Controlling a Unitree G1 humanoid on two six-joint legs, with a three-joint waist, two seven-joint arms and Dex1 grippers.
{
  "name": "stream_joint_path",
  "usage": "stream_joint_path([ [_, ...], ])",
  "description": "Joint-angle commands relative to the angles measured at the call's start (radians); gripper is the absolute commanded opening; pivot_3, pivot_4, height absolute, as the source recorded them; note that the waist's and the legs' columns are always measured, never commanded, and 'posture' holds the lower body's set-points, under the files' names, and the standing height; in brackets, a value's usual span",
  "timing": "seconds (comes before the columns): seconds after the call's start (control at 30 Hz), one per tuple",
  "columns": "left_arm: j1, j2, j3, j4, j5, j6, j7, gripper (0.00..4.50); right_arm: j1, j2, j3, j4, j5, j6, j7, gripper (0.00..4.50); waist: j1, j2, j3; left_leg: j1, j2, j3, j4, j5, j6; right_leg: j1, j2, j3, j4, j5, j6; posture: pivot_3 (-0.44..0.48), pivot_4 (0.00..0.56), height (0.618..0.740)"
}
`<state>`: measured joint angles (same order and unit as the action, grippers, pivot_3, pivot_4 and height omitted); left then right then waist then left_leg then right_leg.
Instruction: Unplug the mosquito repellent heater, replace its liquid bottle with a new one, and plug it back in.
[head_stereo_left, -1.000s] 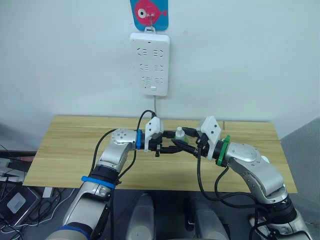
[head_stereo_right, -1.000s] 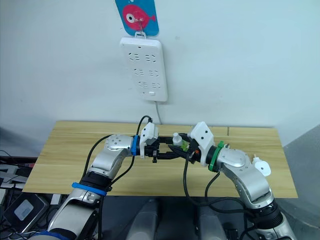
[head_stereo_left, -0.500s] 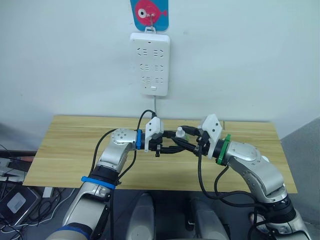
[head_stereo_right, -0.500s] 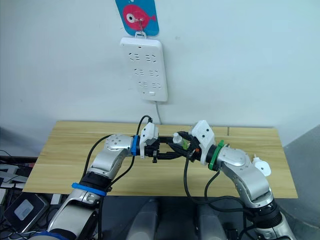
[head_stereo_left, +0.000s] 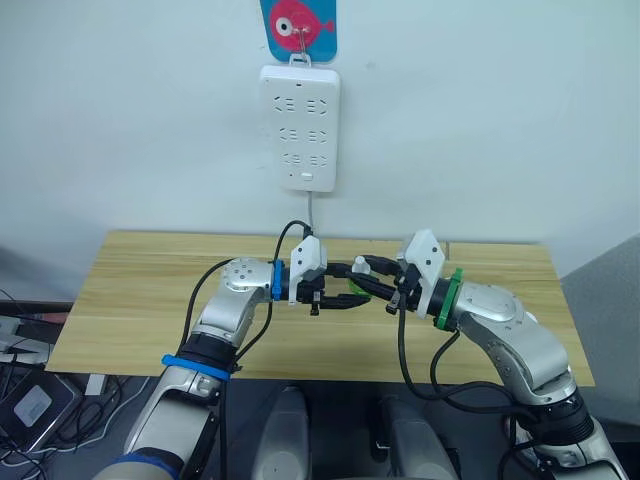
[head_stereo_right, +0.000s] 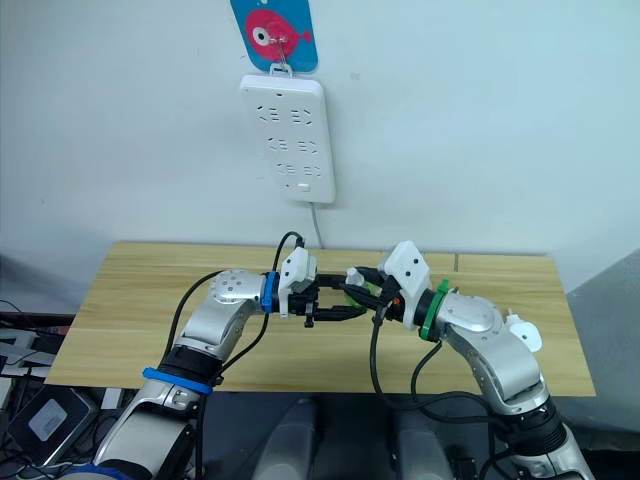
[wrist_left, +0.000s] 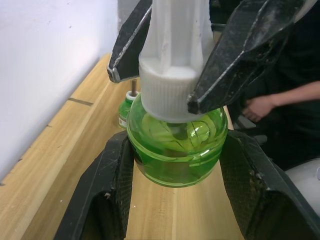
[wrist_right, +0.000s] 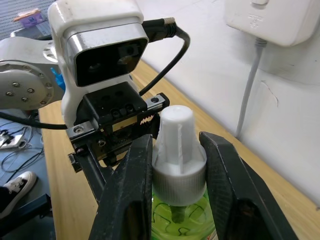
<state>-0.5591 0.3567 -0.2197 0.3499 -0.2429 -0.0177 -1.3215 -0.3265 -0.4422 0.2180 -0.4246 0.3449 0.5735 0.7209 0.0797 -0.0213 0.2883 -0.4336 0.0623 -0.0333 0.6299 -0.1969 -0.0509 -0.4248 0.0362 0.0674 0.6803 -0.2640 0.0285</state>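
The new one (wrist_left: 172, 145), a green bottle with a white pointed cap (wrist_right: 177, 135), hangs above the table's middle. My left gripper (wrist_left: 176, 167) is shut on its round green body. My right gripper (wrist_right: 177, 150) comes from the opposite side and is shut on the white cap, one finger on each side of its ribbed base. Both grippers meet at the bottle (head_stereo_left: 355, 285). The capless liquid bottle (wrist_left: 129, 104) stands on the wood behind it, near the wall. A small rounded white thing, likely the heater (head_stereo_right: 520, 333), peeks out behind my right forearm.
The white power strip (head_stereo_left: 299, 127) hangs on the wall above the wooden table (head_stereo_left: 150, 290), its cord running down to the table's back edge. A person's hand (wrist_left: 260, 106) shows past the table's end in the left wrist view.
My right gripper has closed further and its fingers now clamp the white cap, which stood free beside them a second ago. The left gripper and bottle have stayed put.
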Motion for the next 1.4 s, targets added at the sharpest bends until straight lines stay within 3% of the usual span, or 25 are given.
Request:
stream_joint_path([
  [0.03, 0.0, 0.015, -0.041, -0.041, 0.006, -0.082, -0.083, 2.18, -0.078, -0.055, 0.027, -0.009, 0.097, -0.046, 0.227, 1.06, 0.0, 0.0, 0.0, 0.0, 0.0, 0.0, 0.0, 0.0, 0.0, 0.0, 0.0, 0.0, 0.0, 0.0, 0.0, 0.247, 0.264, 0.74],
  [0.27, -0.015, 0.067, -0.095, -0.028, 0.001, -0.234, -0.28, 2.18, -0.332, -0.088, 0.1, 0.286, 0.1, -0.142, 0.611, 1.06, 0.0, 0.0, 0.0, 0.001, 0.001, 0.0, 0.0, 0.0, 0.0, 0.001, 0.001, 0.0, 0.0, 0.0, 0.0, 0.296, 0.274, 0.74],
  [0.43, -0.045, 0.072, -0.095, 0.036, 0.009, -0.28, -0.293, 2.18, -0.351, -0.068, 0.121, 0.364, 0.048, -0.257, 0.675, 1.06, 0.008, 0.0, 0.0, 0.0, 0.0, -0.001, 0.0, 0.0, 0.0, 0.001, 0.001, -0.002, 0.0, 0.0, -0.001, 0.315, 0.283, 0.74],
  [0.53, -0.05, 0.07, -0.08, 0.063, 0.011, -0.283, -0.27, 2.18, -0.335, -0.063, 0.096, 0.355, 0.058, -0.233, 0.651, 2.12, 0.014, 0.001, 0.001, 0.0, 0.0, -0.001, 0.0, 0.0, 0.0, 0.001, 0.0, -0.001, 0.0, 0.0, -0.002, 0.309, 0.282, 0.74],
  [0.77, -0.037, 0.071, -0.056, 0.099, 0.019, -0.287, -0.219, 2.18, -0.185, -0.159, -0.034, 0.275, 0.06, -0.164, 0.527, 4.48, 0.028, 0.001, 0.001, 0.0, 0.0, -0.002, 0.0, 0.0, 0.0, 0.001, 0.0, -0.002, 0.0, 0.001, -0.003, 0.265, 0.264, 0.74],
  [0.9, -0.061, 0.059, -0.033, 0.137, 0.014, -0.248, -0.168, 2.18, -0.045, -0.198, -0.093, 0.142, 0.072, -0.113, 0.436, 4.48, 0.029, 0.001, 0.001, 0.0, 0.0, -0.002, 0.0, 0.0, 0.0, 0.001, 0.0, -0.002, 0.0, 0.0, -0.002, 0.257, 0.264, 0.74],
  [1.0, -0.073, 0.042, -0.006, 0.149, 0.011, -0.195, -0.094, 2.18, 0.015, -0.163, -0.108, 0.036, 0.056, -0.066, 0.303, 4.48, 0.023, 0.001, 0.0, 0.0, 0.0, -0.002, 0.0, 0.0, 0.0, 0.001, 0.0, -0.002, 0.0, 0.0, -0.001, 0.229, 0.254, 0.74],
  [1.13, -0.072, 0.016, 0.021, 0.152, 0.019, -0.17, -0.011, 2.18, 0.002, -0.014, -0.059, -0.043, -0.032, -0.012, 0.048, 4.48, -0.003, 0.001, 0.0, 0.001, 0.001, -0.002, 0.0, 0.0, 0.0, 0.001, 0.001, -0.002, 0.001, 0.0, -0.001, 0.217, 0.252, 0.74],
  [1.4, -0.081, 0.005, 0.019, 0.147, 0.021, -0.157, 0.019, 2.18, -0.061, 0.139, 0.046, -0.004, -0.138, 0.025, -0.147, 4.48, -0.006, 0.001, 0.0, 0.001, 0.001, -0.002, 0.0, 0.001, -0.001, 0.001, 0.001, -0.002, 0.001, 0.0, -0.001, 0.223, 0.248, 0.74],
])
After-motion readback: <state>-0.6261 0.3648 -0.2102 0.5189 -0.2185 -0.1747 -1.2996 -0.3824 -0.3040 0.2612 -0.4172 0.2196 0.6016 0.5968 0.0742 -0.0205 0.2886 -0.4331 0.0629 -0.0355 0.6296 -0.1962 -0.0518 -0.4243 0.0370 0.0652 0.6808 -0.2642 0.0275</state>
